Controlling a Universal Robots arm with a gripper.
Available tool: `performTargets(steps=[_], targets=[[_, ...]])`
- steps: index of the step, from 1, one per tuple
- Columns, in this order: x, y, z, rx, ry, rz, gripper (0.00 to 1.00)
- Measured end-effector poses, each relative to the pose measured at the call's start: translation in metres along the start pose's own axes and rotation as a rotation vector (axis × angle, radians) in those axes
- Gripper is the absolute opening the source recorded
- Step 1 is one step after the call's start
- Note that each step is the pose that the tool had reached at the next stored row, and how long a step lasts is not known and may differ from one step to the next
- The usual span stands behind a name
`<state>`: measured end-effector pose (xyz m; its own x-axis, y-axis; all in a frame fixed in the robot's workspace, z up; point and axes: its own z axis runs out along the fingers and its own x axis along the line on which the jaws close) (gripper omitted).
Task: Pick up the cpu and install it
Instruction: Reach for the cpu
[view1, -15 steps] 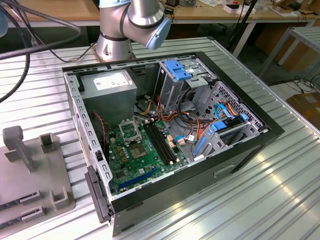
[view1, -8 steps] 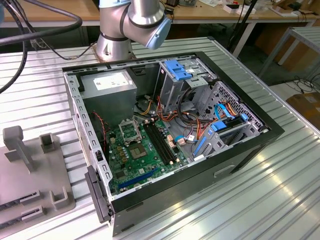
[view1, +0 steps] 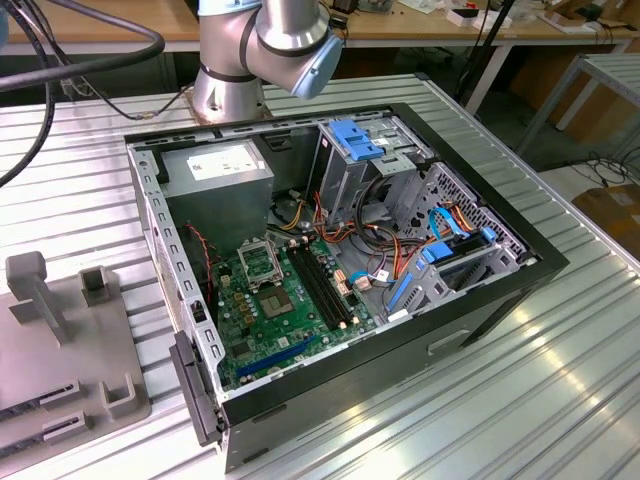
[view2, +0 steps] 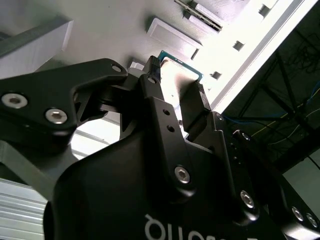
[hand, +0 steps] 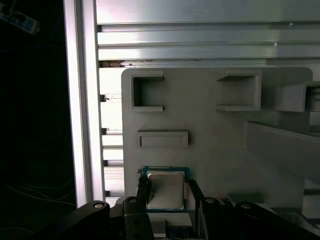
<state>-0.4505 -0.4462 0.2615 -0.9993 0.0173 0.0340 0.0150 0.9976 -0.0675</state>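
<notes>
The gripper (hand: 167, 186) has its two fingers drawn in against opposite edges of the cpu (hand: 165, 192), gripping it. The cpu sits low over the grey fixture tray (hand: 210, 145), beside empty rectangular pockets (hand: 147, 93). Farther off, the exterior view shows the open computer case (view1: 540, 262) holding the green motherboard (view1: 250, 320), its black-framed socket (view1: 262, 262) unfilled. The power supply's white label (view1: 222, 158) is illegible.

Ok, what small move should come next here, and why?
Probably a short, straight lift, provided the grip is secure: the pincer brackets the cpu, which lies flat on the grey tray, outside the computer case.
</notes>
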Motion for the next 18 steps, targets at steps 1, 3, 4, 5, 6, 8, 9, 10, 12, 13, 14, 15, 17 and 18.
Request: performTargets(steps=[1, 3, 4, 5, 6, 8, 9, 10, 12, 13, 14, 15, 17, 18], targets=[[0.0, 0.0, 0.0, 0.0, 0.0, 0.0, 0.42], [0.0, 0.0, -0.0005, -0.0001, -0.0001, 0.0, 0.42], [0.0001, -0.0001, -0.0013, 0.0001, 0.0002, 0.0, 0.42], [0.0001, -0.0001, -0.002, 0.0001, 0.0002, 0.0, 0.42], [0.0003, -0.0008, -0.0123, 0.0001, 0.0001, 0.0, 0.42], [0.0004, -0.002, -0.0295, 0.0, 0.0001, 0.0, 0.42], [0.0005, -0.0023, -0.0343, 0.0, 0.0001, 0.0, 0.42], [0.0006, -0.0029, -0.0431, 0.0, 0.0, 0.0, 0.42], [0.0008, -0.0034, -0.0509, 0.0, 0.0, 0.0, 0.42], [0.0009, -0.0035, -0.0525, 0.0, 0.0, 0.0, 0.42], [0.0009, -0.0036, -0.0539, 0.0, 0.0, 0.0, 0.42], [0.0009, -0.0037, -0.0546, 0.0, 0.0, 0.0, 0.42], [0.001, -0.0038, -0.0559, -0.0014, -0.0001, 0.0, 0.42], [0.001, -0.0038, -0.0563, -0.003, -0.0001, 0.0, 0.42]])
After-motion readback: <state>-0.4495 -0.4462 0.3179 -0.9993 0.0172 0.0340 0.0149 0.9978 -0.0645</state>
